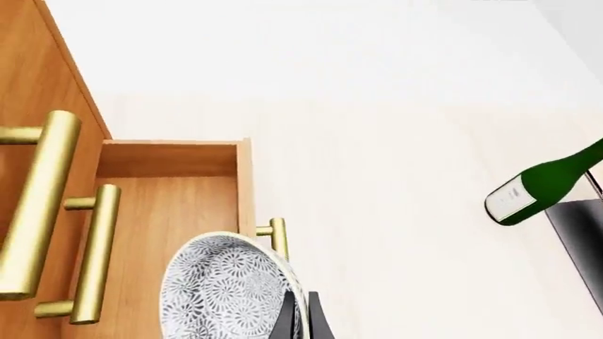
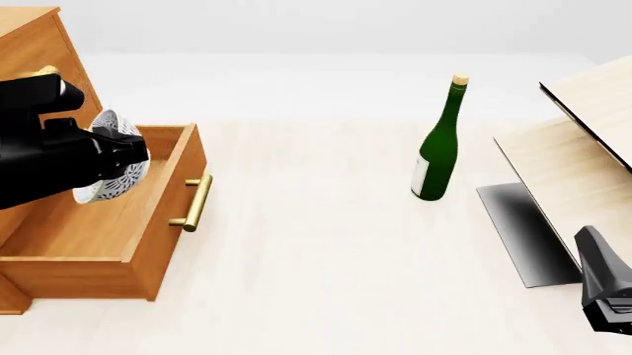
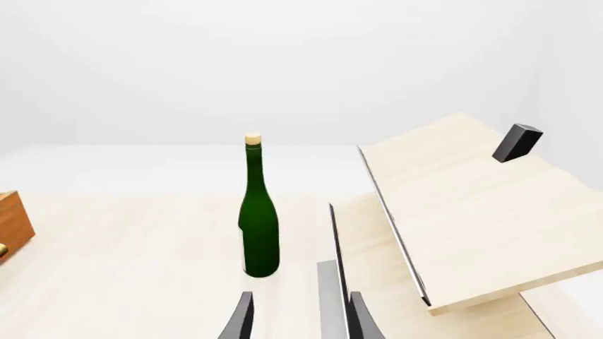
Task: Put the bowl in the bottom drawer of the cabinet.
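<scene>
So the drawer part looks sorted: the bottom drawer (image 2: 109, 222) of the cabinet (image 2: 29, 44) is pulled right out, with bare wood showing inside. The bowl (image 2: 111, 157) isn't in there yet, though. It's up in the air over the open drawer, tipped on its side, so what's left is basically lowering it and letting go.

The left claw (image 2: 123, 157) is clamped on the bowl's rim. In the left wrist view you can see one dark finger (image 1: 287, 318) lying inside the patterned bowl (image 1: 226, 289), with the drawer floor right behind it and the brass handles (image 1: 38, 205) of the upper drawers off to one side. The left arm reaches in from the cabinet side, its dark bulk hanging over the drawer.

Moving right, a green bottle (image 2: 437, 140) stands upright mid-tabletop (image 2: 326, 281), well clear of everything, then a pale wood stand (image 2: 582, 148) with a black panel.

The right claw (image 3: 299, 321) is parked low at the near right corner, doing nothing, fingers apart and empty, pointing toward the bottle.
</scene>
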Robot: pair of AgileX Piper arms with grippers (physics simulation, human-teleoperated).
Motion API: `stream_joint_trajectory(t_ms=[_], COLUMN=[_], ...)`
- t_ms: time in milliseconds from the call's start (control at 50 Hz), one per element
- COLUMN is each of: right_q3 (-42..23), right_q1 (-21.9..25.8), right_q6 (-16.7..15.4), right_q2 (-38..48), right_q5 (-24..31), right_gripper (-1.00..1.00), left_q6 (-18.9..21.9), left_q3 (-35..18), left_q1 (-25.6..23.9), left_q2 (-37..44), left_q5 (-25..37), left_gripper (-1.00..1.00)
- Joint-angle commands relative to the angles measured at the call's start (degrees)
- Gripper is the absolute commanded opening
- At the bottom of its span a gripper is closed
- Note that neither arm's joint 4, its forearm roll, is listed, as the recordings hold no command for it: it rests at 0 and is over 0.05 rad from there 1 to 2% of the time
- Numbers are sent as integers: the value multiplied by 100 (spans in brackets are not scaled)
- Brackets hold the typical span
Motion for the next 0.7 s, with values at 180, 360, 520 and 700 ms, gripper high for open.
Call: stream_joint_trajectory(t_ms=[180,360,520,700], right_q3=[0,0,0,0], right_q1=[0,-1,-1,0], right_q6=[1,1,1,1], right_q2=[-1,-1,0,0], right_q5=[0,0,0,0], right_gripper=[100,100,100,100], left_q6=[76,287,377,381], left_q3=[324,222,165,195], left_q1=[333,642,764,753], left_q2=[302,592,777,1008], left_q5=[-370,-406,-454,-581], left_gripper=[-100,-100,-100,-100])
